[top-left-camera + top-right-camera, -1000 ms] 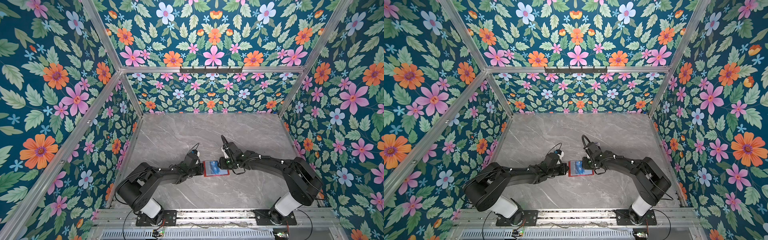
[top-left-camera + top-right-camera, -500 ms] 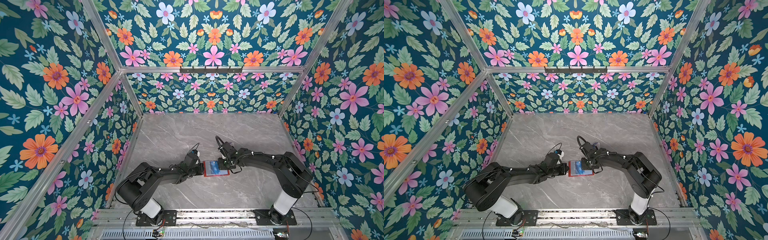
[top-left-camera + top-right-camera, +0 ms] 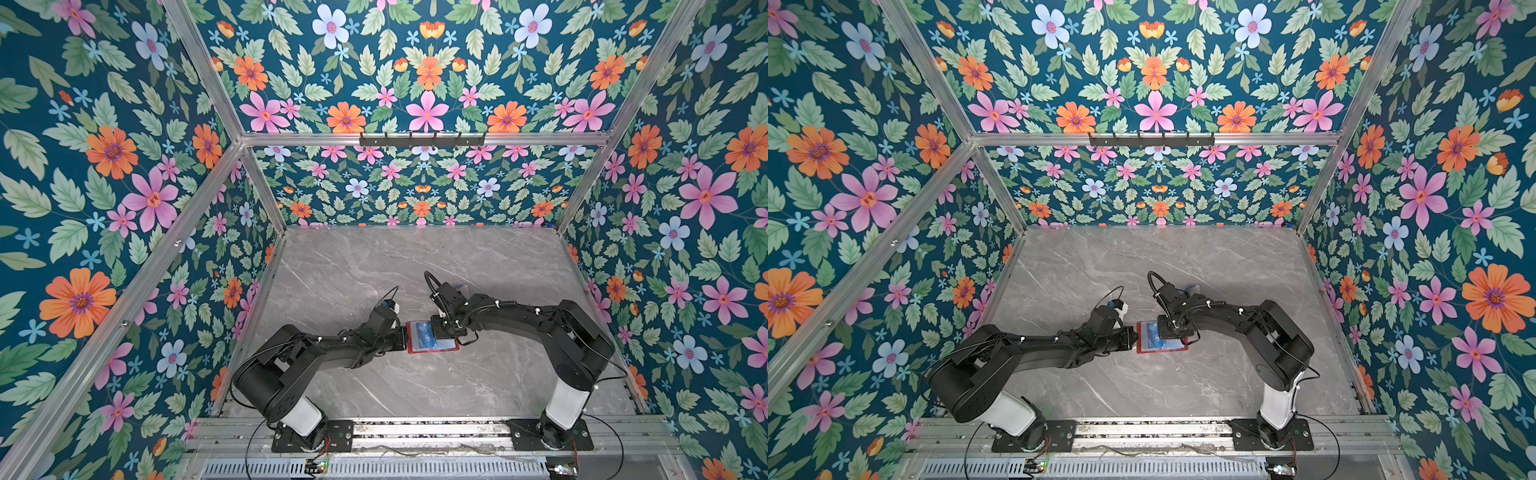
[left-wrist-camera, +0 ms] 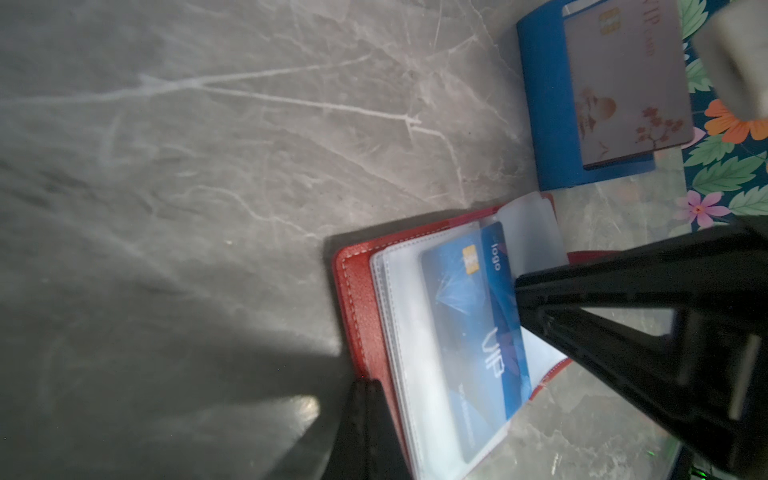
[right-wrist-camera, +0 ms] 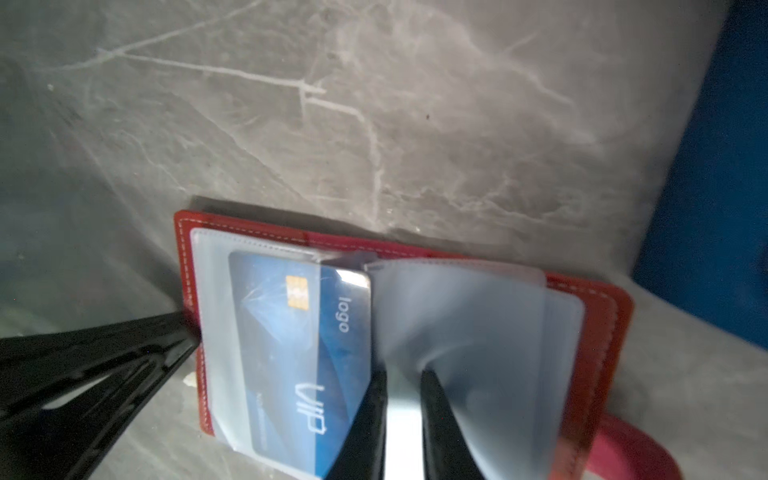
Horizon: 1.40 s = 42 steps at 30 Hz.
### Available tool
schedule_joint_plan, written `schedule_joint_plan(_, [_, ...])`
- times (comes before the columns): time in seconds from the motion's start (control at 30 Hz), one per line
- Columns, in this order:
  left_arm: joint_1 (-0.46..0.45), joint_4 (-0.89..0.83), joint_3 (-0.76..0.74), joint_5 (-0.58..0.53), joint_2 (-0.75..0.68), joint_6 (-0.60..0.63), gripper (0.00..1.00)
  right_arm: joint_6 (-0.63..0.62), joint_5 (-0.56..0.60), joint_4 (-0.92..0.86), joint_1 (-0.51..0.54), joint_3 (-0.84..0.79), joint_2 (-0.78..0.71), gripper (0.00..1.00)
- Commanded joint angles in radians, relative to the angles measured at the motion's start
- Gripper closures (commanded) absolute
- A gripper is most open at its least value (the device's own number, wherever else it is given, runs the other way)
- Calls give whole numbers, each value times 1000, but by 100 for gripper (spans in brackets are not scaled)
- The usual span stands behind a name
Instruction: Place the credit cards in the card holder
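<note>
Here the blue VIP card (image 5: pixel 291 353) is seen half-sleeved in the card holder (image 5: pixel 185 266), pinned by the closed left gripper (image 4: pixel 365 386). A seating push from the slightly open right gripper (image 5: pixel 404 376) is judged needed.

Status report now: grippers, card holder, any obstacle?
Left gripper shut against card holder edge. Right gripper slightly open among clear sleeves. Blue VIP card partly sleeved; sleeves curl beside it.

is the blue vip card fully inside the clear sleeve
No, the blue VIP card sits only partly under the clear sleeve; its logo edge lies bare.
</note>
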Motion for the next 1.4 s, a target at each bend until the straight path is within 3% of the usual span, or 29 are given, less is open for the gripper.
schedule_joint_plan(0.0, [0,-99,-8,-10,6,6,100,-4,22,-73,4,-4,23,77])
schedule_joint_plan(0.47, [-1,-99,-7,-10,6,4,100,-18,52,-113,27,14,33,61])
schedule_joint_plan(1.17, [0,-167,31,-39,-43,44,100,21,95,-86,26,-49,-141,64])
schedule_joint_plan(1.37, [-1,-297,117,-94,-89,107,67,28,91,-74,5,-77,-135,72])
